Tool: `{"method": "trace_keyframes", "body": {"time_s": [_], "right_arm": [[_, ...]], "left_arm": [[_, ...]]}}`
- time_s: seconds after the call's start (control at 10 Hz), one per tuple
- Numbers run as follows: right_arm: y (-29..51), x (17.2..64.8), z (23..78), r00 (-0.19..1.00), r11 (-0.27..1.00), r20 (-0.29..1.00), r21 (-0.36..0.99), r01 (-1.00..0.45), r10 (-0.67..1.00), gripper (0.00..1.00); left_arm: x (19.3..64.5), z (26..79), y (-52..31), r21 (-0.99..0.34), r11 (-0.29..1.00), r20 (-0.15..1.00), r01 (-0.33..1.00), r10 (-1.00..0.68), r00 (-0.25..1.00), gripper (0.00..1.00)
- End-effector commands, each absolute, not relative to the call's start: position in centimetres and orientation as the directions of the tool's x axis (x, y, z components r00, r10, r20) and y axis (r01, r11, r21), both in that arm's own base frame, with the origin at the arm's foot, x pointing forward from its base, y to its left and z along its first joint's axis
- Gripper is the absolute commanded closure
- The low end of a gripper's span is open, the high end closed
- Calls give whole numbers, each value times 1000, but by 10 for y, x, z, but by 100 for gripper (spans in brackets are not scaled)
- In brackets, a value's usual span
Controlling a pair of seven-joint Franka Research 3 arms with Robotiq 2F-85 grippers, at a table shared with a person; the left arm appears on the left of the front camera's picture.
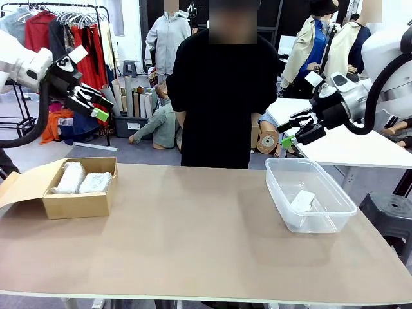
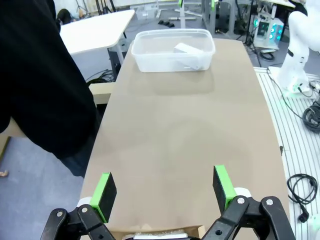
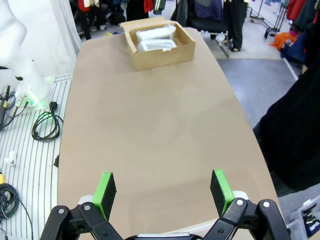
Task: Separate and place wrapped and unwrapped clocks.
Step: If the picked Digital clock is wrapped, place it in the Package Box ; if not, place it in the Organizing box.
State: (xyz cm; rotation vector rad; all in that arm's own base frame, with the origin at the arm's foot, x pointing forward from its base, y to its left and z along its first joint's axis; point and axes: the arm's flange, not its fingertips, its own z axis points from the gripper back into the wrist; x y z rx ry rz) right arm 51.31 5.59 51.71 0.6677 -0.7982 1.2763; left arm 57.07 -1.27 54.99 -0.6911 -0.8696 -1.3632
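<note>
We are looking across a brown bench [image 1: 193,238] in a clothing room, a person in black [image 1: 222,90] standing behind it. At left, a cardboard box [image 1: 77,203] is holding two wrapped clocks [image 1: 82,180]; at right, a clear tub [image 1: 309,222] is holding one unwrapped clock [image 1: 302,199], its details blurring. Our left hand [image 1: 102,109] and right hand [image 1: 288,134] are hovering released, holding nothing.

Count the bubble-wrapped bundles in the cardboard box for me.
2: a left whitish bubble-wrapped bundle and a right one, side by side in the brown cardboard box. More may be hidden underneath.
</note>
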Motion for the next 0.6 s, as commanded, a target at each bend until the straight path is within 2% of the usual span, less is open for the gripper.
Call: {"method": "trace_keyframes", "body": {"time_s": [0.0,0.5], "right_arm": [[59,514,518,105,192,824,-4,-981,557,0],[59,514,518,105,192,824,-4,-981,557,0]], "left_arm": [[571,551,-13,78,98,844,992,-536,-13,0],[571,551,-13,78,98,844,992,-536,-13,0]]}}
